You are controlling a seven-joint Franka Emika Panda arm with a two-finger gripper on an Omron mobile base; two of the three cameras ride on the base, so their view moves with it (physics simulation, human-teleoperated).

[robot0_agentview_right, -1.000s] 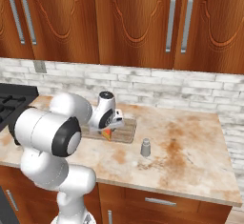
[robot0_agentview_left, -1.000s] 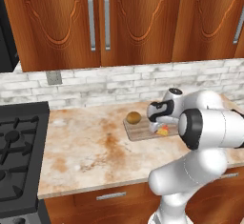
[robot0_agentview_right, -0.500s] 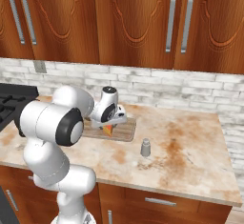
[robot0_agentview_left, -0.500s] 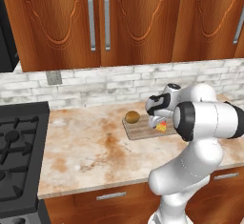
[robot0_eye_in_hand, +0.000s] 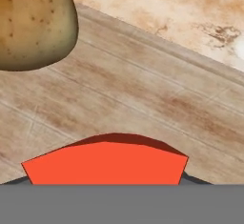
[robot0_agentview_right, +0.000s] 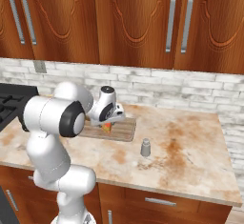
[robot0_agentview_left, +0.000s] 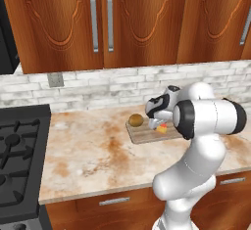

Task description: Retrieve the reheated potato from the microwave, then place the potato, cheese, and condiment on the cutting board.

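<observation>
Roughly biggest first: mottled beige stone counter [robot0_agentview_left: 93, 160], then flat light-brown wood-grain cutting board [robot0_eye_in_hand: 143, 108]. On it, speckled olive-brown roundish potato [robot0_eye_in_hand: 33, 23] at 10 o'clock in hand view; over it, flat-faced orange-red cheese wedge [robot0_eye_in_hand: 105, 163] at 6 o'clock. Gripper [robot0_agentview_left: 156, 122] holding cheese between its jaws. Right base view adds small grey cylindrical shaker [robot0_agentview_right: 146, 147] w/ darker cap, off board.

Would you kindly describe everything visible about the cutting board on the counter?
The cutting board is a flat, light-brown wooden rectangle with visible grain and rounded corners, lying flat on the marbled counter near the brick backsplash. The potato rests on its left end, and the cheese, an orange wedge with a red edge, is held over the board further right, in the gripper. A small grey shaker stands off the board, on the counter.
</observation>
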